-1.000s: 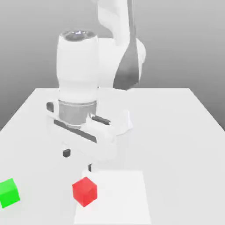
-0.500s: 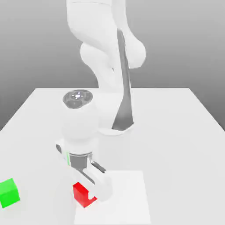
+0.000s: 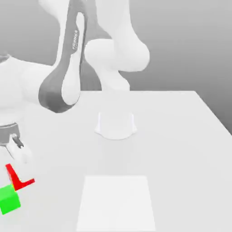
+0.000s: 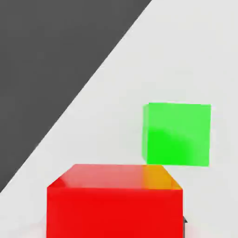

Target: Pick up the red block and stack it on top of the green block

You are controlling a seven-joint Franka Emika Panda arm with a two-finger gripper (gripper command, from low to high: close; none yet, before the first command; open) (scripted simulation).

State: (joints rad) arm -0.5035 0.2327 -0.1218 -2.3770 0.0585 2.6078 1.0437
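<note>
- My gripper point(image 3: 19, 174) pinches the red block point(image 3: 16, 184), holding it up off the tabletop point(image 3: 181, 149).
- The red block hangs near the green block point(image 3: 9, 200), not squarely over it.
- The white square point(image 3: 116, 204) lies to the exterior view's right of the green block.

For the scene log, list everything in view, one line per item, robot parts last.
red block: one, red, in the claw, above the table near the green block
green block: one, green, on the table at the exterior view's far left
pale square: one, white, on the table's near part
table: one, light grey, under everything
arm: one, white with dark grey parts, based at the table's far part
claw: one, white and dark, at the red block
</note>
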